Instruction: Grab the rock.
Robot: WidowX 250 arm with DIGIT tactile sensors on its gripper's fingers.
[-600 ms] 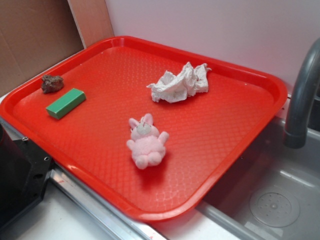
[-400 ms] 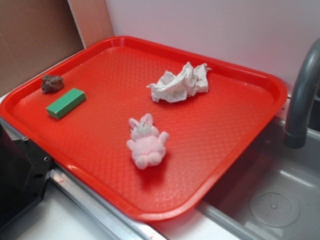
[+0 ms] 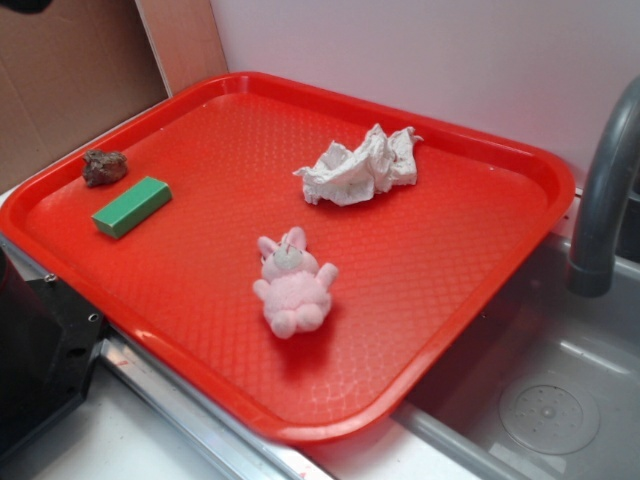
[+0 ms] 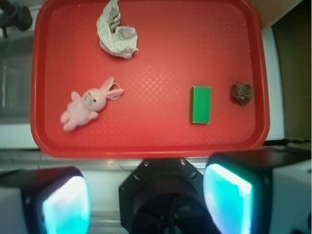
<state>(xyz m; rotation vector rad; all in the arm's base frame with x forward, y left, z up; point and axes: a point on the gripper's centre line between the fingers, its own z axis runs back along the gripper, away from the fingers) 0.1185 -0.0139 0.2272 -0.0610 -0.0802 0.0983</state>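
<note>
- The rock (image 4: 242, 93) lay near the tray's (image 4: 146, 146) 3 o'clock edge in the wrist view, just beside the green block (image 4: 201, 105).
- It looked hard, rough and small; pinching across its middle seemed best.
- The jaws stood spread, holding nothing.

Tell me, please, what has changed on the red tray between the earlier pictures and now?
Nothing on the tray visibly moved. The rock, green block, paper wad and pink bunny lie where they were, and nothing was taken hold of. Only a small dark shape newly appears at the top left edge of the exterior view.
</note>
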